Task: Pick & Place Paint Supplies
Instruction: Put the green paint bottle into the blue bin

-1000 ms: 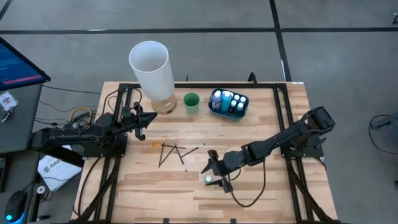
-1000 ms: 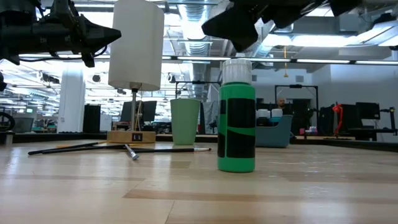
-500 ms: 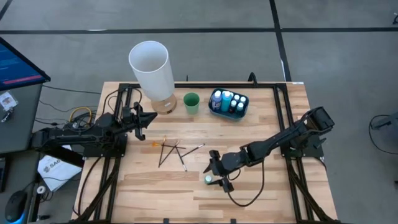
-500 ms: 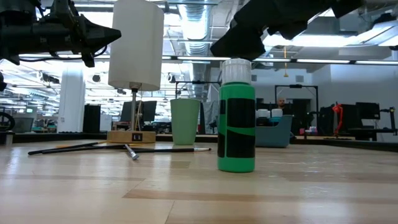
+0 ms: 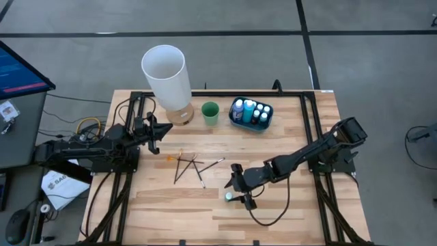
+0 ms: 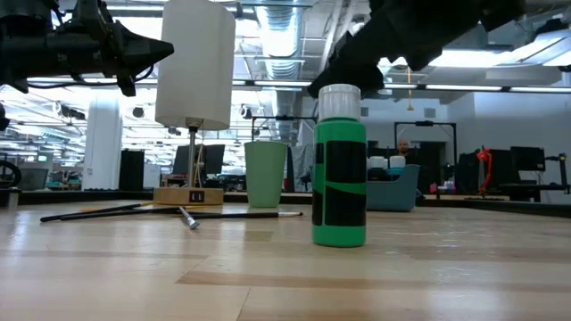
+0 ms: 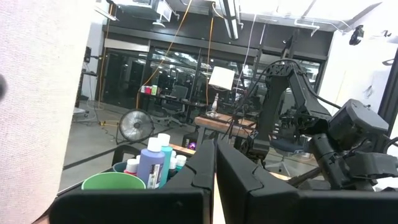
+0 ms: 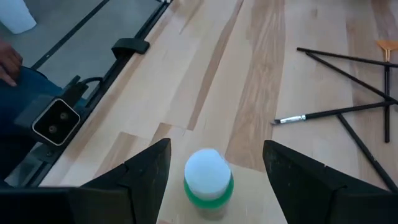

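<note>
A green white-capped paint bottle (image 5: pixel 229 197) stands upright on its base on the table near the front; it also shows in the low view (image 6: pixel 340 165) and the right wrist view (image 8: pixel 209 176). My right gripper (image 5: pixel 236 191) is open above it, one finger on each side of the cap (image 8: pixel 208 165), touching nothing. Several thin dark brushes (image 5: pixel 191 167) lie flat on the table's middle. Several more bottles stand in the blue tray (image 5: pixel 250 113) at the back. My left gripper (image 5: pixel 156 130) is shut and empty, held above the table's left side.
A white lamp (image 5: pixel 166 74) on a wooden base and a small green cup (image 5: pixel 210 112) stand at the back. Black frame rails (image 5: pixel 311 137) run along the table's sides. Bare wood lies at the front left.
My right gripper has come down slightly over the green bottle, which stays standing in place.
</note>
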